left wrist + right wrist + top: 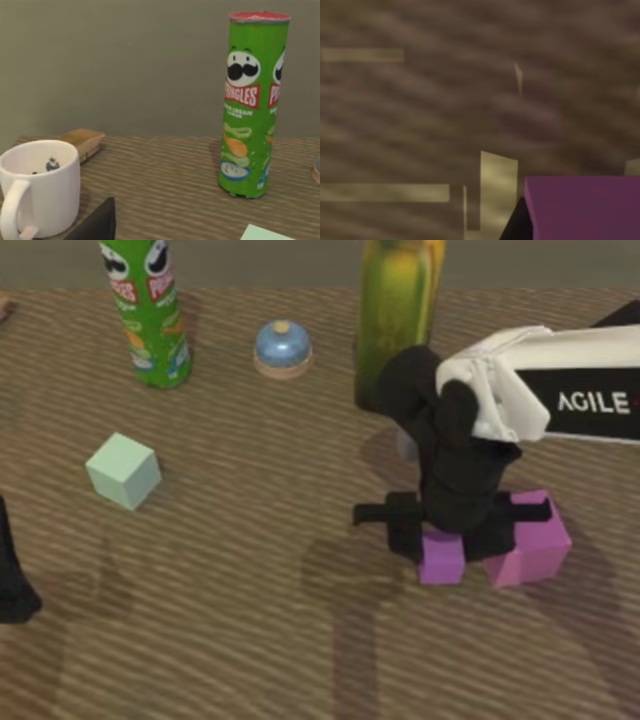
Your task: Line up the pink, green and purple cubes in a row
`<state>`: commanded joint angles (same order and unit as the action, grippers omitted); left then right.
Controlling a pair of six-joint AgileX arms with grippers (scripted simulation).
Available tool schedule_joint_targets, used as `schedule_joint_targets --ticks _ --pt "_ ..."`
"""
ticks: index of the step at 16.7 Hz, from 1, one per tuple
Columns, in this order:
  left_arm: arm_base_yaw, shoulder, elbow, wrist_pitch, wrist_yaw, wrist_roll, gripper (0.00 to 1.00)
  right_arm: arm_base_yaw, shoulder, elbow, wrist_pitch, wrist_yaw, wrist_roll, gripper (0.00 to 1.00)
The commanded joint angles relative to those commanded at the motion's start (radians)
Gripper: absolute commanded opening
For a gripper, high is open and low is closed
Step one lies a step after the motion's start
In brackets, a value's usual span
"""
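The right arm's black two-finger gripper stood low over the small violet-purple matte cube, its fingers either side of it, though whether they gripped could not be told. That cube sat just left of the large bright pink cube, with a small gap between them. The mid-sized pale mint-green cube lay well apart at the table's left, near the left arm parked at the edge.
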<state>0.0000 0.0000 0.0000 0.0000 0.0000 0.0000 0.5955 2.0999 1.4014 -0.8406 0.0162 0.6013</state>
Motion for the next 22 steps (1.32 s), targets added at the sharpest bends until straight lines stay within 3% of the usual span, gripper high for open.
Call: schedule_joint_targets --ticks 9,19,22 --pt "0.0 0.0 0.0 0.0 0.0 0.0 1.0 0.0 0.0 0.0 0.0 0.0 0.0 0.98" --pt "0.0 0.0 0.0 0.0 0.0 0.0 1.0 -0.002 -0.002 0.003 -0.004 0.0 0.0 1.0" --pt "0.0 0.0 0.0 0.0 0.0 0.0 1.0 0.001 -0.027 0.049 -0.072 0.001 0.002 1.0"
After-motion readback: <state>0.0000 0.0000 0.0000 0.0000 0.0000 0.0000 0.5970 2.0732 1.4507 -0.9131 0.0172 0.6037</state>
